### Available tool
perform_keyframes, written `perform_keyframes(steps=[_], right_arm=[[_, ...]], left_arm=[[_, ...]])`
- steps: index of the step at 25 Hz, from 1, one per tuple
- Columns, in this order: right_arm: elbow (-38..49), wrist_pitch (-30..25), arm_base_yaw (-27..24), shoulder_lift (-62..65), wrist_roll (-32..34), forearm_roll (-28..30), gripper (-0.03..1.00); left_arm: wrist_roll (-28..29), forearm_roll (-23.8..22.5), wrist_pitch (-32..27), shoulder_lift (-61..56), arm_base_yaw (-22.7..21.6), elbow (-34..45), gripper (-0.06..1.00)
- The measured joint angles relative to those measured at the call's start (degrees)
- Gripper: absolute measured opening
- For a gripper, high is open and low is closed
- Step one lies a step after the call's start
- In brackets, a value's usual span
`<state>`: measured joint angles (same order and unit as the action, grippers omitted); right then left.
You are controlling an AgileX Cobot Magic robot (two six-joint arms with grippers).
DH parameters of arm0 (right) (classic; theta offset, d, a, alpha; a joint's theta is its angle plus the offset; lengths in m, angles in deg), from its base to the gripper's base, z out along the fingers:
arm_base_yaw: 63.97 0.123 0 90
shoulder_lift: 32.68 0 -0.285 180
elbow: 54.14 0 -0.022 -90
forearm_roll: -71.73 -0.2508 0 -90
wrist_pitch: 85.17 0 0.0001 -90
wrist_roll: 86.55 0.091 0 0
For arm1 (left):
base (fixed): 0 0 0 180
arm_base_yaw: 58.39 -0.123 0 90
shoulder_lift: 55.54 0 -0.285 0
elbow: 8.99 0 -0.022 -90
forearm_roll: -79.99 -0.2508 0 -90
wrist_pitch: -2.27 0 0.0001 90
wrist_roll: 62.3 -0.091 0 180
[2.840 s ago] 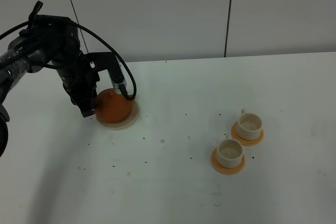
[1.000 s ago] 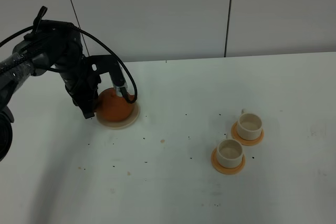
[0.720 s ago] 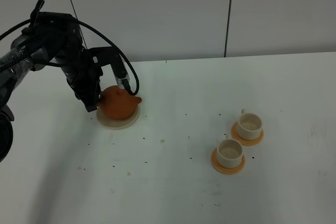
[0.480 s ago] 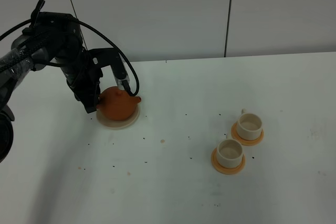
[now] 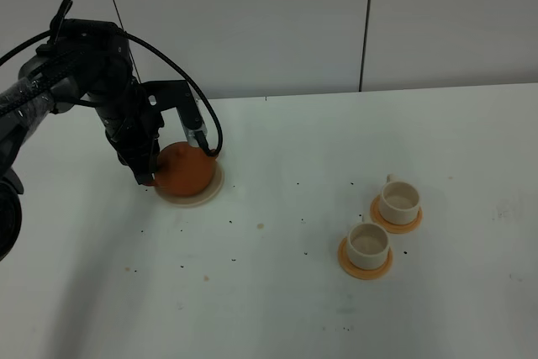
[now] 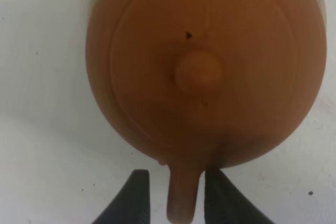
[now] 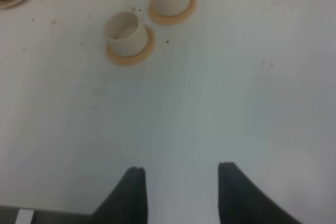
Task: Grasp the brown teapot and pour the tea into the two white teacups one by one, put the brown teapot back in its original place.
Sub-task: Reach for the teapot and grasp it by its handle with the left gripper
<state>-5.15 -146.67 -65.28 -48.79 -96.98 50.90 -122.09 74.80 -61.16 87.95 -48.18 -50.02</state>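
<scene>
Left tool (image 6: 178,192): fingers partly open, one on each side of the loop handle (image 6: 184,205), a thin gap on both sides; nothing gripped yet, so your next move is probably just to close. Brown teapot (image 6: 205,61) lies directly ahead of that tool, seated on its cream saucer (image 5: 207,196) at the left of the counter (image 5: 277,317). Its long axis, handle to spout, runs straight out along the gap between the fingers; the handle points at the tool; spout not visible, presumably on the far side. Well apart to the right, the two white teacups (image 5: 367,242) stand upright on orange coasters (image 5: 365,269). Right tool (image 7: 181,187): fingers parted, holding nothing; the left arm is nearer the pot.
</scene>
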Motion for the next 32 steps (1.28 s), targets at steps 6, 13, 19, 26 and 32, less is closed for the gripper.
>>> perform_keyframes(steps=[6,13,19,26,32], right_arm=[[0.0,0.0,0.0,0.0,0.0,0.0,0.31],[0.0,0.0,0.0,0.0,0.0,0.0,0.31],[0.0,0.0,0.0,0.0,0.0,0.0,0.31],[0.0,0.0,0.0,0.0,0.0,0.0,0.31],[0.0,0.0,0.0,0.0,0.0,0.0,0.31]], left_arm=[[0.0,0.0,0.0,0.5,0.0,-0.3,0.32],[0.0,-0.7,-0.4,1.3,0.0,-0.4,0.3],[-0.1,-0.7,-0.7,1.3,0.1,-0.4,0.24],[-0.1,-0.4,-0.5,1.3,0.1,-0.4,0.17],[-0.5,-0.3,-0.4,1.3,0.1,-0.4,0.17]])
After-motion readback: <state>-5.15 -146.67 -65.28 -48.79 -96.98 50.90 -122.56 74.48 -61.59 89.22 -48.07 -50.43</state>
